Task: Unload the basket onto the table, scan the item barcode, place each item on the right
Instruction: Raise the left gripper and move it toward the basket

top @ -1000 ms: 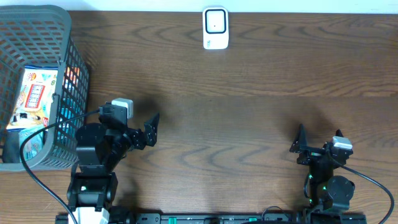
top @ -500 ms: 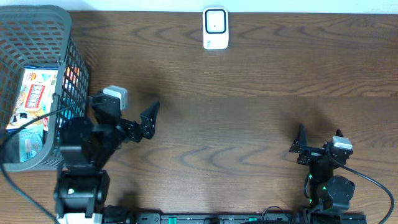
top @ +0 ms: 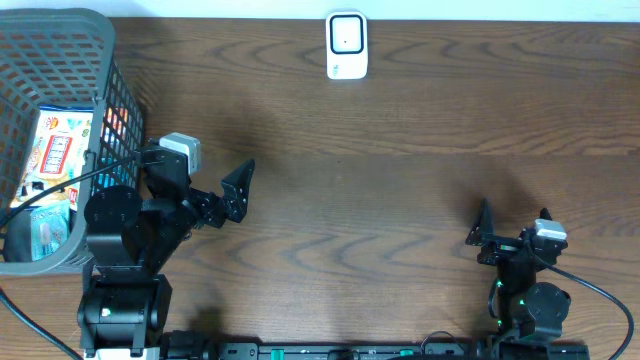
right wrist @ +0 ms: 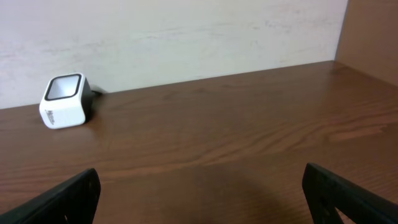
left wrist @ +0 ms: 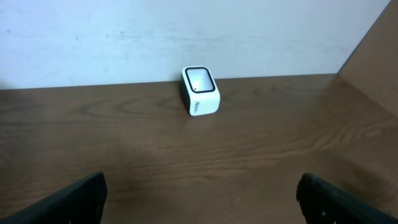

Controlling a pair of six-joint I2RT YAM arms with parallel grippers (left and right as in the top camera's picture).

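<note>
The basket (top: 118,130) sits at the far left corner of the tabletop (top: 400,200). The pack (top: 57,150) to scan lies inside it, low down, near the wall. There are other things next to it, so the wrong one could get grabbed.

A black cable (top: 80,180) from the left arm lies across the top of the basket. If the arm swings fast, I think the cable could catch on the rim and drag the basket.

The left tool (left wrist: 202,193) is just beside the basket, above the bare wood. Its jaws are wide open and hold nothing. It points at the far edge, not at the pack. To get the pack it must go up and over the wall. If it comes in too low, it could hit the wall and push the basket. The pack looks thin and shiny, so it could slip out, or the fingers could cover the barcode.

The scanner (top: 346,45) stands at the middle of the far edge. It looks small and light. A pack brought in too close could knock it over. If the barcode faces away from it, no scan happens.

The right tool (top: 513,225) waits near the near right corner. It is wide open and empty too, and well apart from everything.
</note>
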